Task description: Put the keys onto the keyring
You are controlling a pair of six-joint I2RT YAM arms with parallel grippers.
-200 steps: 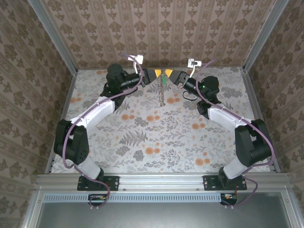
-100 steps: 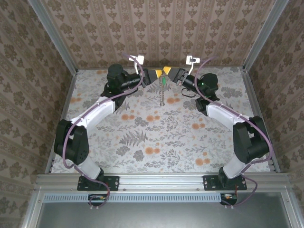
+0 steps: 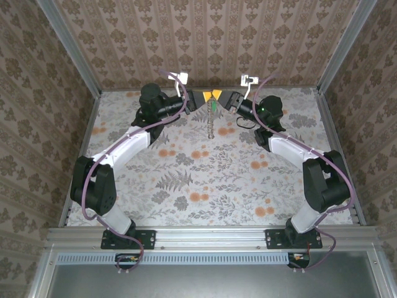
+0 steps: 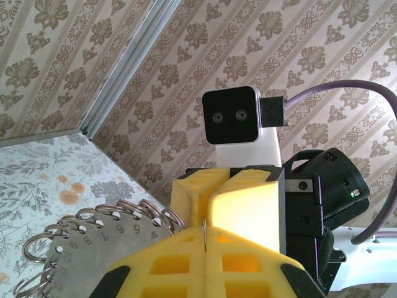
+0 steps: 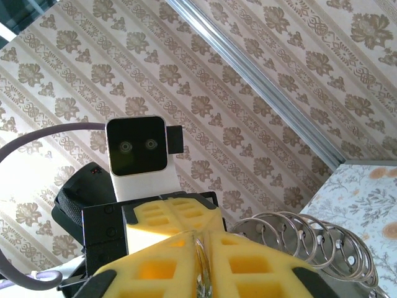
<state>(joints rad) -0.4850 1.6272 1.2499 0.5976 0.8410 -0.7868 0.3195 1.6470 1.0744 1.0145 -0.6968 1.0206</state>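
At the far middle of the table my two grippers meet tip to tip above the surface. The left gripper (image 3: 206,97) (image 4: 205,234) is shut, with a thin silvery wire of the keyring (image 4: 205,231) pinched between its yellow foam fingers. Facing it, the right gripper (image 3: 219,97) (image 5: 201,248) is still partly open around a silvery keyring loop (image 5: 202,267). Just below the tips hangs a small green key (image 3: 213,109). A numbered metal plate (image 4: 80,239) (image 3: 212,127) carrying several more rings (image 5: 310,239) dangles under it.
Patterned walls stand close behind the grippers, with metal corner posts (image 3: 68,46) (image 3: 341,46) left and right. The floral table surface (image 3: 205,174) stretches from the hanging plate to the arm bases. Purple cables (image 3: 170,77) loop over both wrists.
The right gripper has edged left beside the left gripper's tips and partly closed its fingers around the ring. The left arm has held still.
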